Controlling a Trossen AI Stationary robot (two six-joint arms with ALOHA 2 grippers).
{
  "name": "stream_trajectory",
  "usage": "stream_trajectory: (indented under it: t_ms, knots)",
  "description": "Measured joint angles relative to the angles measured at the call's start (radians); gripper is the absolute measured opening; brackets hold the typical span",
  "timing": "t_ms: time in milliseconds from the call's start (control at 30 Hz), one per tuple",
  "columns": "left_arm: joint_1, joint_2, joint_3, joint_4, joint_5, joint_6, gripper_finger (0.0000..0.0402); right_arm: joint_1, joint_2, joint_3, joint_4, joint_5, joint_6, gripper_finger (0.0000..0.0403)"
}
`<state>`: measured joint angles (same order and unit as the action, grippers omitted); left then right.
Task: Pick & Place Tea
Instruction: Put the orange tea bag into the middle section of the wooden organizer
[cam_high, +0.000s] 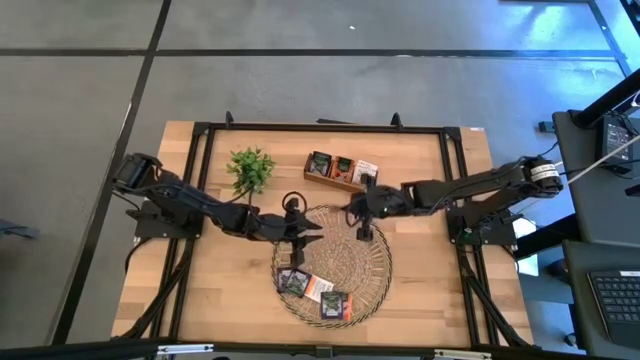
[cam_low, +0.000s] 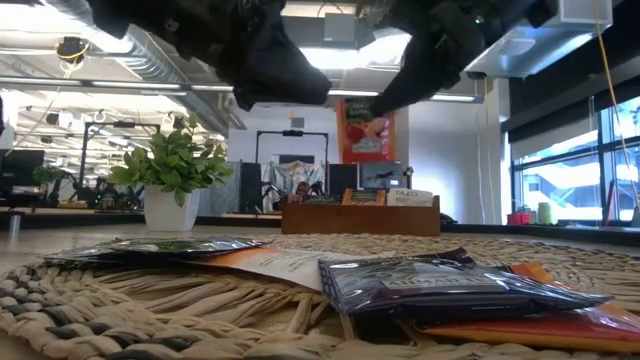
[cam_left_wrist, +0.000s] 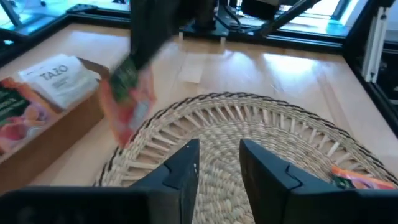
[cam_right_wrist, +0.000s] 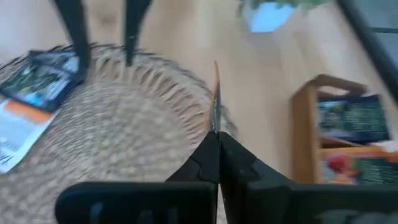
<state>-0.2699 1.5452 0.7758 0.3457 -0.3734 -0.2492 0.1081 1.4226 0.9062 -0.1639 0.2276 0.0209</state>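
Right gripper (cam_right_wrist: 214, 144) pinches an orange tea sachet (cam_right_wrist: 215, 93) edge-on above the woven tray's (cam_high: 375, 272) far rim; left gripper (cam_left_wrist: 217, 163) hovers empty, fingers parted.

The held sachet hangs upright from the closed fingers, long side vertical, just short of the wooden box (cam_high: 340, 181), which lies beyond the tray from the right gripper. That arm is clearly the nearer to the box. The box already holds sachets, including a white one (cam_left_wrist: 60, 78). Several more sachets (cam_high: 312, 289) lie flat on the tray's near side, closer to the left gripper. A small plant (cam_high: 250, 168) stands beside the box.
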Motion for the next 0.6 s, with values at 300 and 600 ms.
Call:
stream_trajectory:
  t_ms: [300,600]
  knots:
    - [-0.045,-0.013,-0.035,0.010,-0.059,-0.041,0.0109,-0.186,-0.018,-0.097,0.191,0.021,-0.029,0.0004]
    - [-0.046,-0.013,-0.035,0.010,-0.046,-0.040,0.0112,-0.326,-0.003,-0.262,0.489,-0.064,-0.079,0.0004]
